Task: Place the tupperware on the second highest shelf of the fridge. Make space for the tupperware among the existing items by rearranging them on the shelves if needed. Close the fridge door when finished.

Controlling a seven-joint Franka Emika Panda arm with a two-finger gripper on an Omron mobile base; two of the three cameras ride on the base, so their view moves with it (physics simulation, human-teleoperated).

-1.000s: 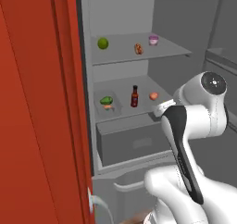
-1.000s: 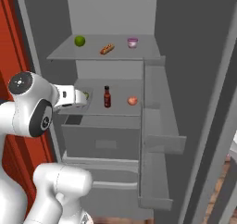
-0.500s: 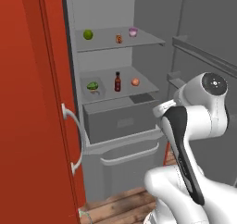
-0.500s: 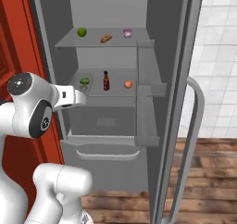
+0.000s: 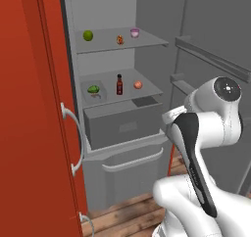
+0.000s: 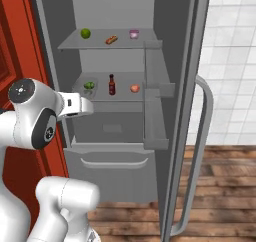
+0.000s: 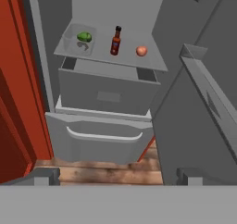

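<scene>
The fridge point(image 5: 105, 8) stands open. A clear tupperware point(image 7: 79, 39) with a green item inside sits at the left of the second highest shelf point(image 7: 127, 61). A dark black-capped bottle point(image 7: 115, 40) and a small orange-pink fruit point(image 7: 141, 51) stand to its right. The top shelf point(image 5: 122, 46) holds a lime point(image 5: 87, 35), a hot dog point(image 5: 120, 39) and a pink cup point(image 5: 134, 33). My gripper point(image 7: 118, 176) is open and empty, well back from the fridge and level with the drawer box point(image 7: 109, 93). The fridge door point(image 6: 182, 111) stands open on the right.
A red cabinet point(image 5: 34, 133) with pale handles flanks the fridge on the left. The bottom drawer point(image 7: 99, 142) juts out slightly over the wooden floor point(image 6: 220, 186). The door's shelf bins point(image 6: 155, 111) project beside the fridge opening. A white tiled wall point(image 6: 232, 61) lies behind.
The whole view has drawn back from the fridge, so the base has moved away; the bottom drawer and floor now show. The items stay in place and the gripper stays open.
</scene>
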